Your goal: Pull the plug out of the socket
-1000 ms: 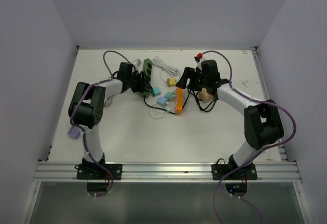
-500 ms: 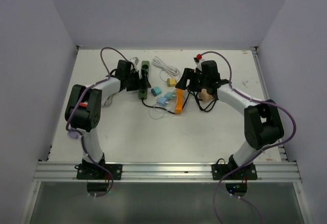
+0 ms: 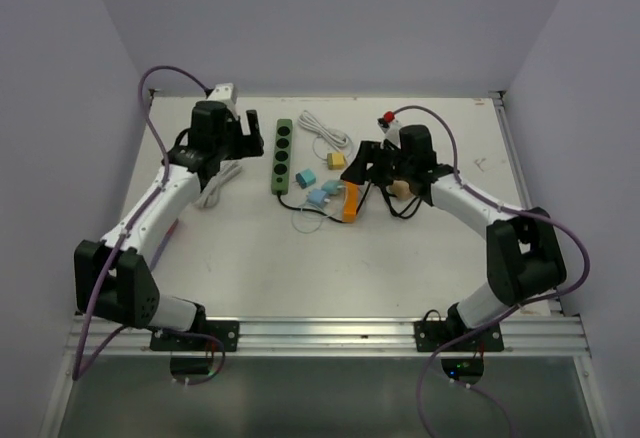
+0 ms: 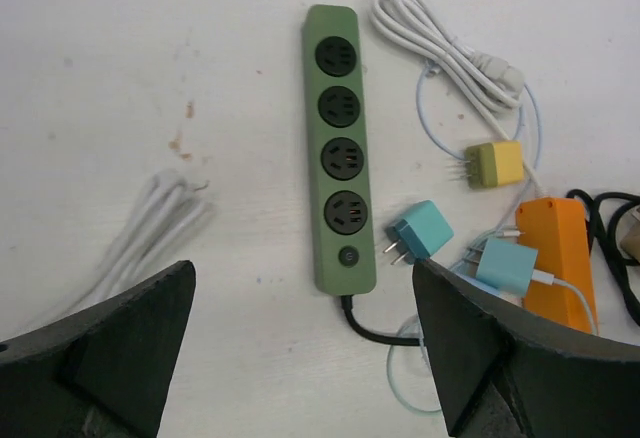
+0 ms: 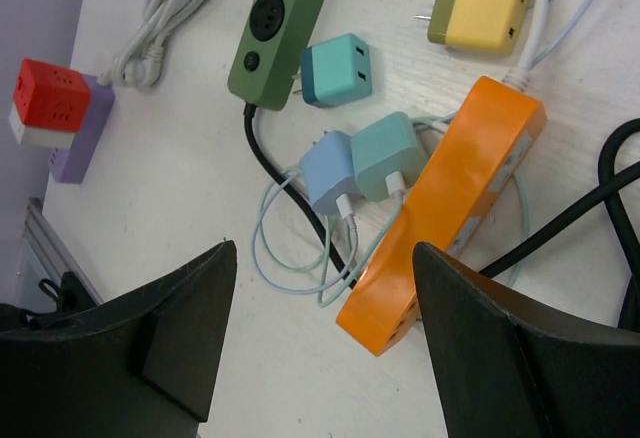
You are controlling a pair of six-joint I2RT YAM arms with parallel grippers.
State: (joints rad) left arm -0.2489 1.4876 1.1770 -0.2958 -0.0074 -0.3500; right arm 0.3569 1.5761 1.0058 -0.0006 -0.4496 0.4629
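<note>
**Overhead and wrist views, read from the left of the frame.** At upper left of the overhead view the left gripper [image 3: 243, 136] is shown released, its jaws spread wide with nothing between them, raised above the table [image 3: 250, 258]. A loose white cable [image 4: 150, 228] is seen at the left of the left wrist view. Right of it, at centre, lies the socket [image 4: 340, 148], flat on the table, its four round outlets all vacant and its black cord [image 4: 375, 330] leaving the lower end. Just beside that lower end, to the right, the teal plug [image 4: 420, 233] is laid on its side with prongs turned toward the socket but not inserted. Further right are a pale blue plug [image 4: 505, 263], a yellow plug [image 4: 495, 163] and the orange strip [image 4: 555, 258]. At the right, the right gripper [image 5: 325, 248] is held over the orange strip, likewise unclenched and empty.

The extraction step is judged complete, the plug being free of the socket. Little is called for next beyond both arms being drawn clear without the loose leads being snagged.
</note>
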